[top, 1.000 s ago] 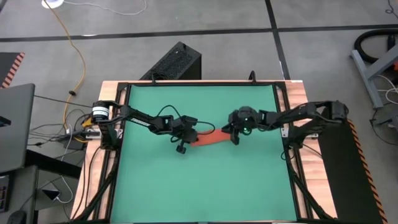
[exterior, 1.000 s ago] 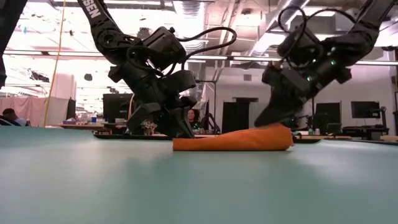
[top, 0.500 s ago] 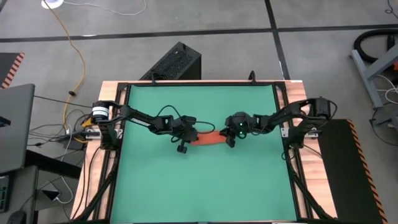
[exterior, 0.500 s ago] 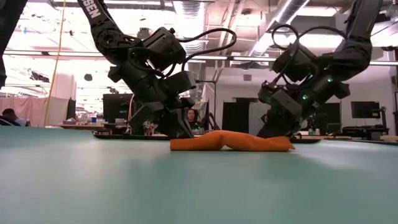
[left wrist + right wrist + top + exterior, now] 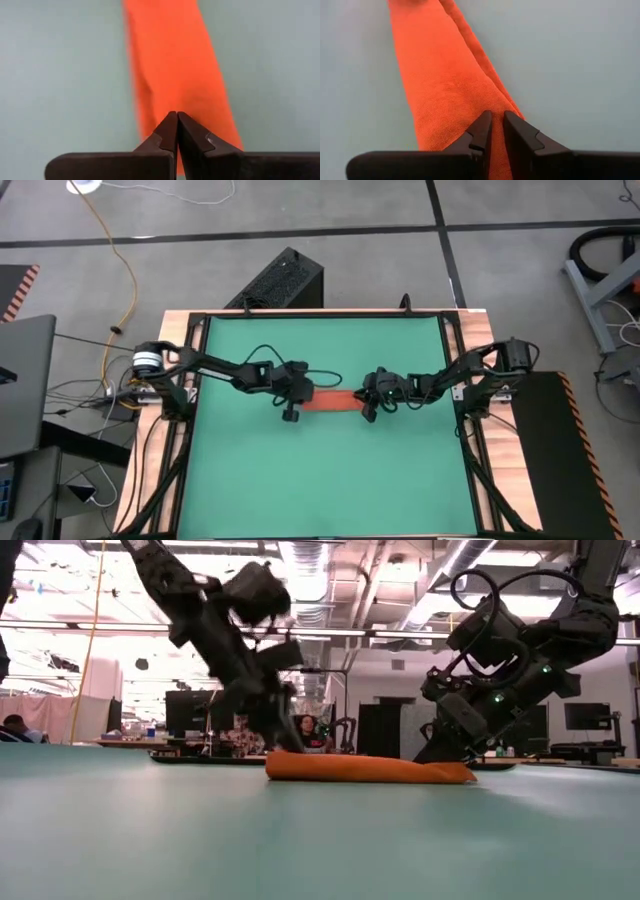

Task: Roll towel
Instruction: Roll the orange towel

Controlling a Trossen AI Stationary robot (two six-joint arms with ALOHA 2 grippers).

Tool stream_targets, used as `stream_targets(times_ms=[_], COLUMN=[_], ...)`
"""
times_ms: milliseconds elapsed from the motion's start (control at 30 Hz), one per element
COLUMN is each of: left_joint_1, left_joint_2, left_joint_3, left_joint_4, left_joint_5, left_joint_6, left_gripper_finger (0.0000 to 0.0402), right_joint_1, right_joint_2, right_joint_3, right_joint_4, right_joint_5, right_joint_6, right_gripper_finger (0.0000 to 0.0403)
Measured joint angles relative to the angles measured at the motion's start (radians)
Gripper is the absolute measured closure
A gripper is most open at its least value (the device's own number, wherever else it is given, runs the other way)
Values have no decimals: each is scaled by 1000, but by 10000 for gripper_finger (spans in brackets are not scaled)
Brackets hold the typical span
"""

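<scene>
From above, you see the towel (image 5: 331,401) as a narrow orange strip at the middle of the green mat (image 5: 320,480), the left gripper (image 5: 296,394) at one end and the right gripper (image 5: 371,399) at the other. At table height, the towel (image 5: 365,769) lies low and long. Your left wrist view shows fingertips (image 5: 170,127) clenched together over the towel (image 5: 175,65). Your right wrist view shows tips (image 5: 482,127) slightly parted, resting on cloth (image 5: 445,85).

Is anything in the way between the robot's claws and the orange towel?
Nothing visible. The towel lies as a long narrow strip on the green mat. The left gripper is shut just above one end and the right gripper rests on the other end.
</scene>
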Motion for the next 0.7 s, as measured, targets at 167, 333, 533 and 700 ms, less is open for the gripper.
stream_targets(times_ms=[167, 333, 533, 700], left_joint_1=[0, -48, -194, -198], left_joint_2=[-130, -120, 37, 163], left_joint_3=[-20, -168, -298, -279], left_joint_4=[91, 496, 826, 909], left_joint_5=[-60, 35, -195, -312], left_joint_6=[-95, -223, -221, -205], left_gripper_finger=[401, 402, 401, 401], right_joint_1=[1, 1, 1, 1], right_joint_2=[1, 1, 2, 2], right_joint_3=[0, 0, -2, -3], right_joint_4=[2, 2, 10, 19], right_joint_5=[4, 15, 16, 19], right_joint_6=[0, -2, -8, -11], right_gripper_finger=[328, 328, 328, 328])
